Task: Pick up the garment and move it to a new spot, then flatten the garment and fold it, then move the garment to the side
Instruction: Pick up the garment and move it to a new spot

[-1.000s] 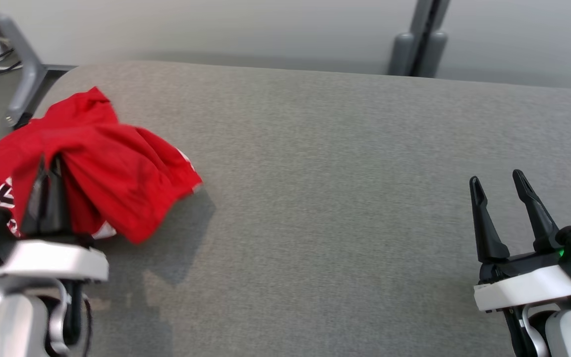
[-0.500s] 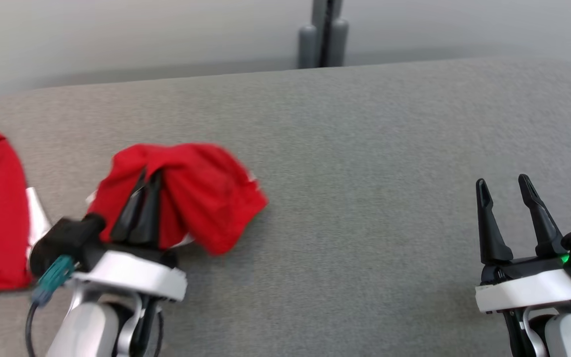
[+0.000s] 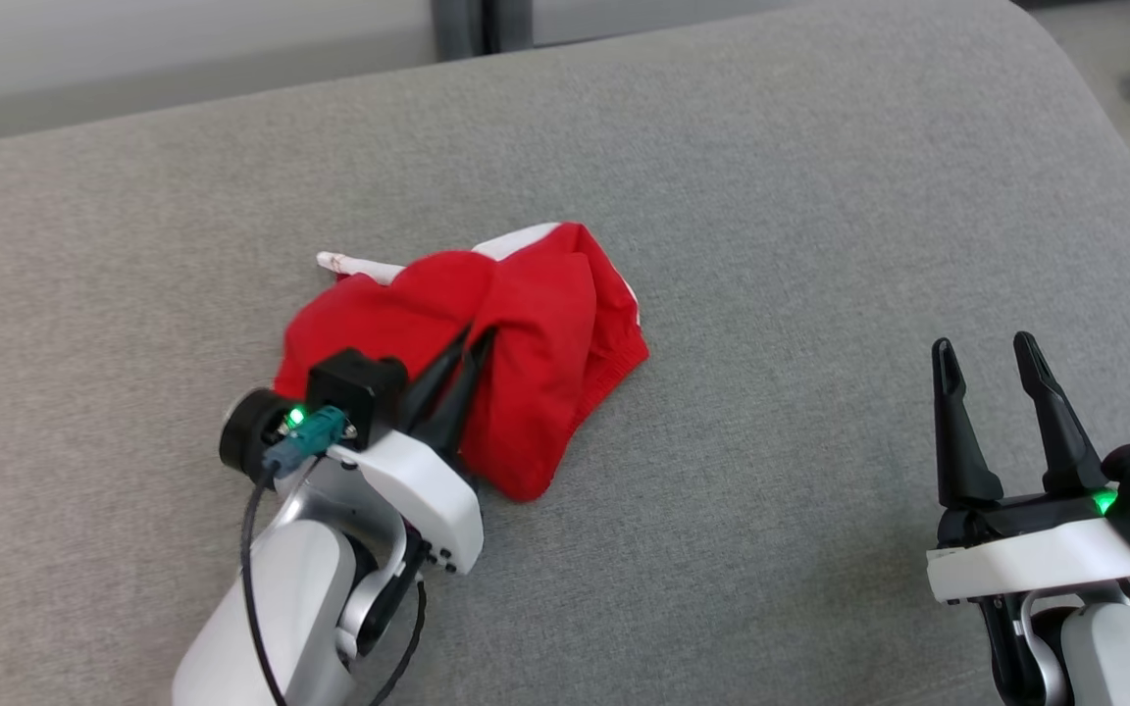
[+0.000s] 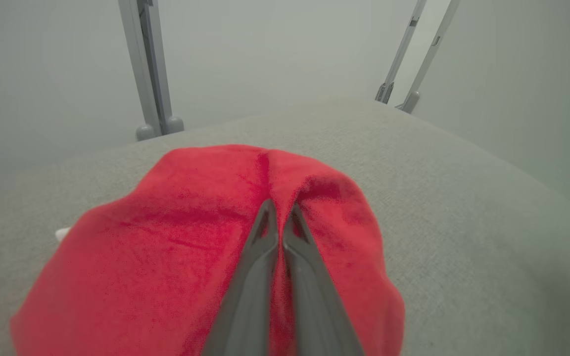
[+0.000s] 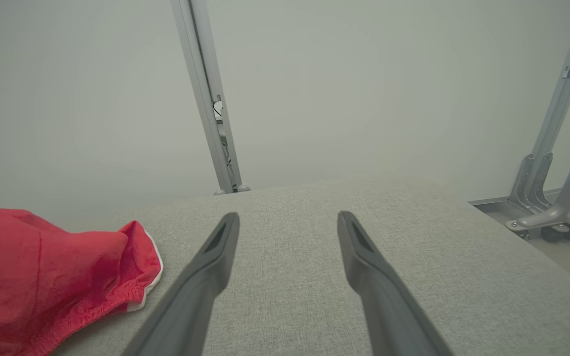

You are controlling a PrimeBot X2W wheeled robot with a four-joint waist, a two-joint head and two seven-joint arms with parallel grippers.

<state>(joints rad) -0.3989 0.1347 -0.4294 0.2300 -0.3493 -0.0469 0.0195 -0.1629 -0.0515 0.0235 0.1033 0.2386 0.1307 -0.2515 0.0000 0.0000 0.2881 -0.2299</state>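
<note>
One stage of three looks underway: the left gripper (image 3: 475,338), fingers pressed together, pinches the bunched red garment (image 3: 545,314) heaped around its tips, the right gripper (image 3: 983,345) spread empty well to its right, with flattening, folding and setting aside all left.

Red garment (image 3: 526,333) bunched, white trim, on grey surface (image 3: 771,196).
</note>
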